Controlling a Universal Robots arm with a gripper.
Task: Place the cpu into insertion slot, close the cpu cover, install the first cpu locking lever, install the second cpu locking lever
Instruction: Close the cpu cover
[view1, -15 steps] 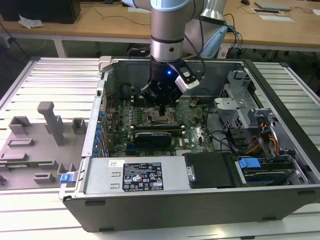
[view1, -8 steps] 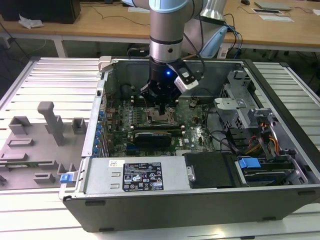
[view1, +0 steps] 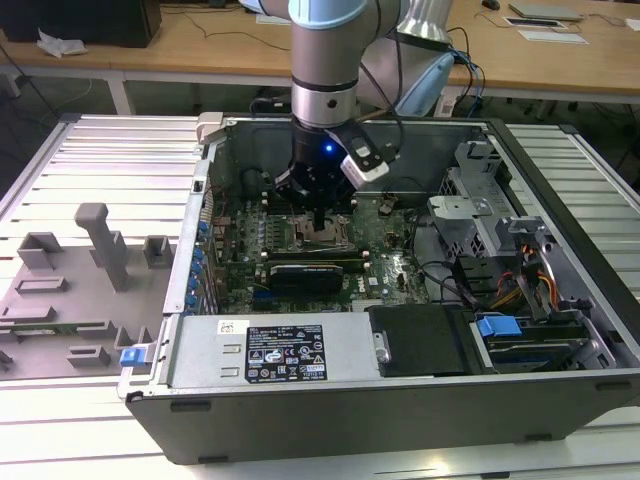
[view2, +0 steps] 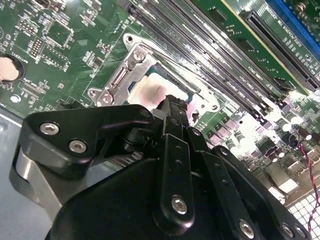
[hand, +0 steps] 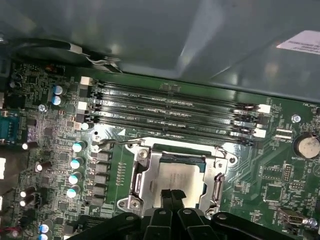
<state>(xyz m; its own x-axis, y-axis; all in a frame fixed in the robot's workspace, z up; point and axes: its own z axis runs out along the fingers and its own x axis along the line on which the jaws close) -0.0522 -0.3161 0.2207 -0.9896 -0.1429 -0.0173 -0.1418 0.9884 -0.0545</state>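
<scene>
**Exterior view.** The arm drops straight into the open computer case (view1: 400, 400). The gripper (view1: 318, 218) hangs over the socket (view1: 318, 238) mid-board. From here I get the arm's posture and its clearance to the case walls. I can't read the fingers or the chip.

**First wrist view.** The gripper (hand: 172, 196) has its fingers pressed together, pinching nothing I can see, with the tips over the near edge of the chip (hand: 182, 175). The chip lies flat in the socket (hand: 212, 159) with the cover frame (hand: 141, 172) down around it. This view gives me most of the frame, plus a thin wire lever (hand: 106, 145) poking out toward the memory slots (hand: 175, 107). It looks unlatched to me.

**Second wrist view.** A low side angle on the gripper (view2: 172, 102) at the chip (view2: 149, 91). The tips are touching it or just above; I cannot tell which.

**Risk, my judgement.**
- Pressing off-centre could rock the frame or shift the chip on its contacts.
- Sideways drift could snag the frame's rim or the loose lever.
</scene>
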